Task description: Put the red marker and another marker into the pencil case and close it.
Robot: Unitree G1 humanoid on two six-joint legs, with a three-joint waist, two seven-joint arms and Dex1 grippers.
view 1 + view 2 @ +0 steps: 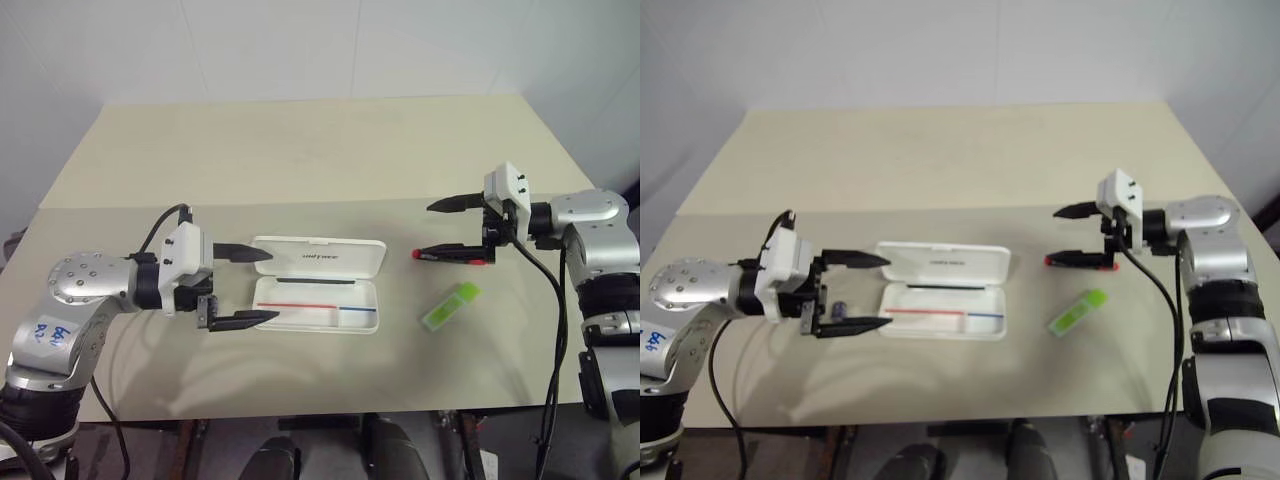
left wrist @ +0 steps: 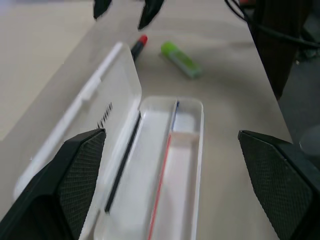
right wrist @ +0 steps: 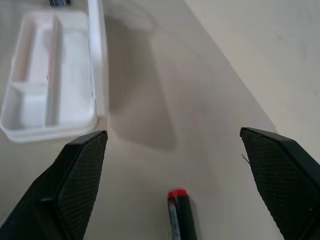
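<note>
**Case lying open, both markers waiting outside it**

Nearest the front edge of the desk [image 1: 300,130], the left gripper [image 1: 245,287] is hovering with its two black fingers spread wide and nothing between them, pointing toward the short end of the pencil case [image 1: 318,305]. That case is lying open a little left of the desk's middle, its lid [image 1: 320,258] tilted up along the far side and its tray showing the red-and-blue stripe with nothing inside. A small dark cylinder [image 1: 840,308] is sitting on the desk just beside the case's left end, under the left gripper.

Toward the right edge, the right gripper [image 1: 445,229] is hanging above the red marker [image 1: 452,256], jaws released and wide, gripping nothing. In the right wrist view the marker's red cap [image 3: 177,193] is showing low between the spread fingers, lying on the desk and not touched. The lime-green highlighter [image 1: 450,306] is resting nearer the front edge than the red marker, near it but apart, and well clear of the case's right end.

So nothing of the task is looking done yet beyond the case standing open and ready. Judging from the pose, the right arm is lining up for a pick of the red marker. Still outstanding: grasping and placing that marker, doing the same for the highlighter, then swinging the lid shut.
</note>
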